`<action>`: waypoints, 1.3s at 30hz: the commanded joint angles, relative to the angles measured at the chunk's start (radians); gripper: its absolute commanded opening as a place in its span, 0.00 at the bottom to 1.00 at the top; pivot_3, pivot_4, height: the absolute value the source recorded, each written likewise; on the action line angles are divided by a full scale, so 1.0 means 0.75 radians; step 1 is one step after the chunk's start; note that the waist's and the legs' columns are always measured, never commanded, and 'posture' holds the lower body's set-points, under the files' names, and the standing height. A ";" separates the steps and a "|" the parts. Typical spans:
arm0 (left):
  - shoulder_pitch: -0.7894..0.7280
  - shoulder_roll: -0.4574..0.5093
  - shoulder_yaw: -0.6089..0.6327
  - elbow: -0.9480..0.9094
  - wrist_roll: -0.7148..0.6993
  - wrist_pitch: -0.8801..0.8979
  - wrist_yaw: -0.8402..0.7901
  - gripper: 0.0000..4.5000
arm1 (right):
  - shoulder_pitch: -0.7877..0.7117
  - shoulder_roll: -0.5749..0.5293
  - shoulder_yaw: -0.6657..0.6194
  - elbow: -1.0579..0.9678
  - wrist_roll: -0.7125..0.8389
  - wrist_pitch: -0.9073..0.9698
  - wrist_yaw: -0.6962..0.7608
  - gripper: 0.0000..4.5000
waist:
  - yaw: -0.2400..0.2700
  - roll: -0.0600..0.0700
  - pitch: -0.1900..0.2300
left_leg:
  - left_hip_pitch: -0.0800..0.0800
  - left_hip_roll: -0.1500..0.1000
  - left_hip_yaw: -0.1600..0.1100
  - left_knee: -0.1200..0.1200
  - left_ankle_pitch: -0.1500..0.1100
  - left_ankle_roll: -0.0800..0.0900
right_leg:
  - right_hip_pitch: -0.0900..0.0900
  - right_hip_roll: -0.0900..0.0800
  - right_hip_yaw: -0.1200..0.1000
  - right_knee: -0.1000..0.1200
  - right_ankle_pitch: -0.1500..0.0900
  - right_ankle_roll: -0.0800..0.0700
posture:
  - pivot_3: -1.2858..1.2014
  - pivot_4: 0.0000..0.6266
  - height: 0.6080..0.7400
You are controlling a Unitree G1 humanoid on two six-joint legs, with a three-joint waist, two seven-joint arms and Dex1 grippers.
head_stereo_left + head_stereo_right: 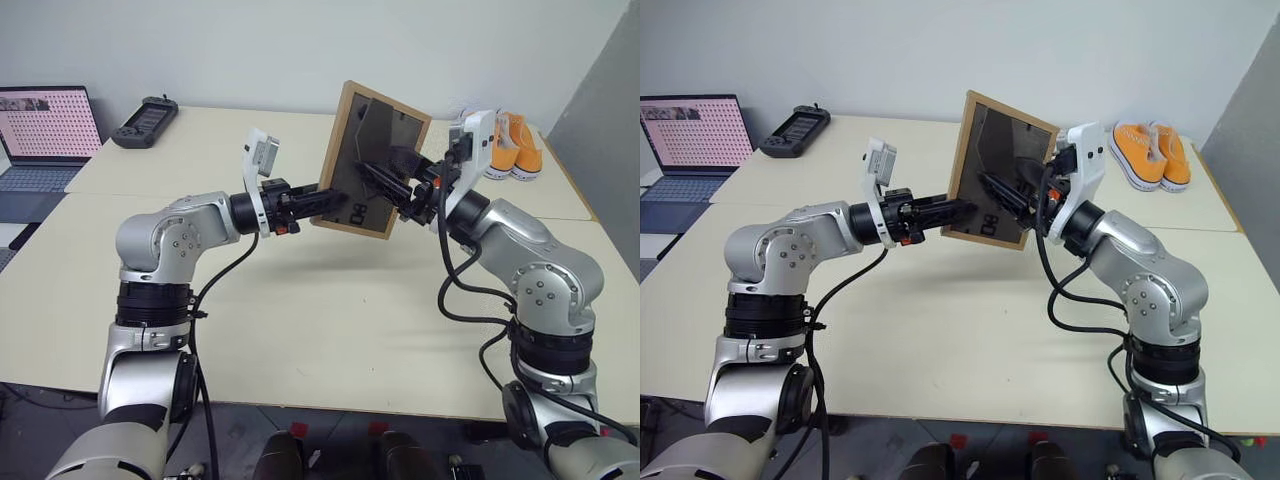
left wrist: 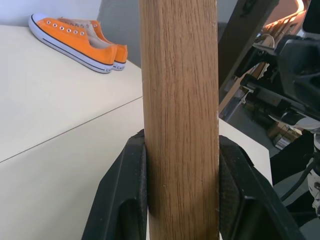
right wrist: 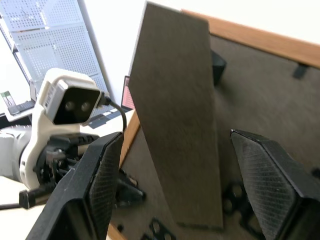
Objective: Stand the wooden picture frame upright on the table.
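While the left gripper (image 1: pixel 318 200) clamps the wooden picture frame (image 1: pixel 372 158) above the table (image 1: pixel 330 320), the right gripper (image 1: pixel 385 185), jaws spread, should next pull out the stand (image 3: pixel 177 120).

I am counting one wooden picture frame (image 1: pixel 372 160), two orange sneakers (image 1: pixel 515 146), one laptop (image 1: pixel 42 140), and one black handheld controller (image 1: pixel 145 121).

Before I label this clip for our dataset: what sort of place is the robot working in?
Probably an office or lab workspace rather than a home. A large pale table holds an open laptop, a black handheld controller and a pair of orange sneakers laid out like test props, against a plain wall.
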 commanded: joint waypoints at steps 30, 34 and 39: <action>-0.132 0.023 0.046 0.094 0.002 -0.032 -0.038 0.29 | 0.188 -0.529 0.092 -0.126 -0.286 -0.231 0.276 0.80 | 0.007 0.000 0.000 | -0.001 -0.001 0.000 0.000 0.000 0.000 | 0.000 0.000 0.000 -0.002 0.000 0.000 | 0.52 0.24 1.00; -0.091 0.075 0.072 0.060 -0.040 0.089 -0.021 0.29 | 0.293 -0.749 0.116 -0.002 -0.504 -0.572 0.467 0.80 | -0.002 0.000 0.001 | -0.002 -0.001 0.000 0.000 0.000 0.000 | 0.000 0.000 0.000 -0.003 0.000 0.000 | 0.52 0.24 1.00; -0.006 0.124 0.145 -0.072 -0.178 0.376 0.047 0.29 | 0.302 -0.795 0.195 0.356 -0.875 -1.254 0.452 0.80 | -0.029 0.001 0.001 | 0.000 0.000 0.001 0.000 0.000 0.000 | 0.000 0.000 0.001 -0.001 0.000 0.001 | 0.52 0.24 1.00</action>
